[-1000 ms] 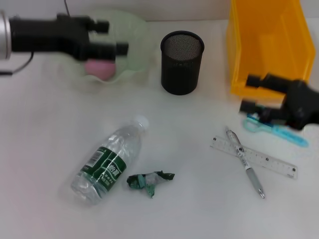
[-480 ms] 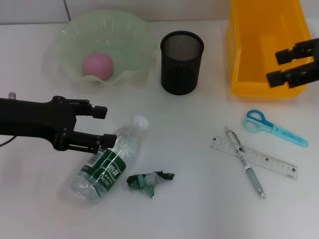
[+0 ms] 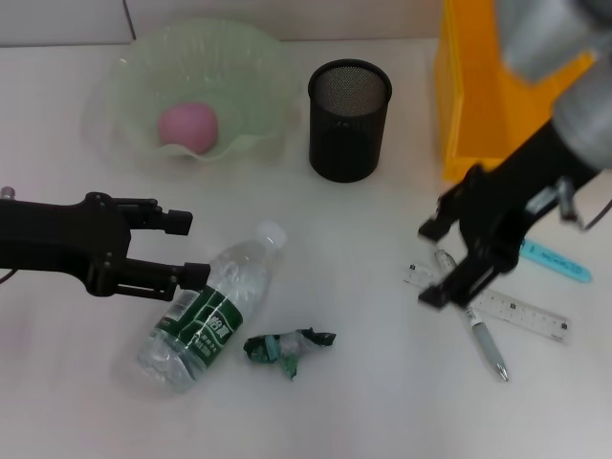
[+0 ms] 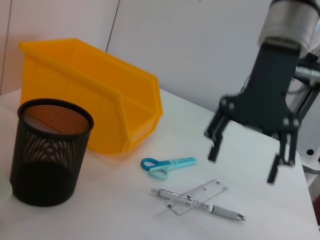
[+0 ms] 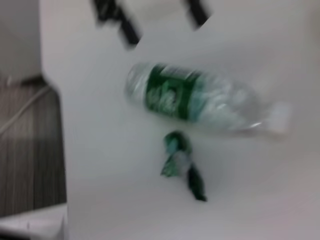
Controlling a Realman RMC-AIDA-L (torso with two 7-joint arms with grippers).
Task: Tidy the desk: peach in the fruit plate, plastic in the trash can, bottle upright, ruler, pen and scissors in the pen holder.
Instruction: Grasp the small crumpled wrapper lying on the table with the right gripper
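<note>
Peach (image 3: 188, 125) is already sitting in the green fruit plate (image 3: 249, 72), so that part looks done. The left hand (image 3: 185, 249) is well above the tabletop (image 3: 363, 382) with its fingers apart, near the shoulder of the bottle (image 3: 210, 311), which is lying on its side, cap pointing toward the pen holder (image 3: 349, 120). Both fingers are still higher than the bottle, so nothing's gripped yet.

The right hand (image 3: 435, 263) hangs open over the pen (image 3: 473, 316) and ruler (image 3: 516, 311), which lie crossed. Scissors (image 4: 167, 166) lie close to the yellow bin (image 3: 478, 115). The plastic scrap (image 3: 287, 346) sits just beside the bottle.

My guess: the plastic scrap is next for the right hand. The left needs to straddle the bottle before closing, and the right must go on past the pen to the scrap.
</note>
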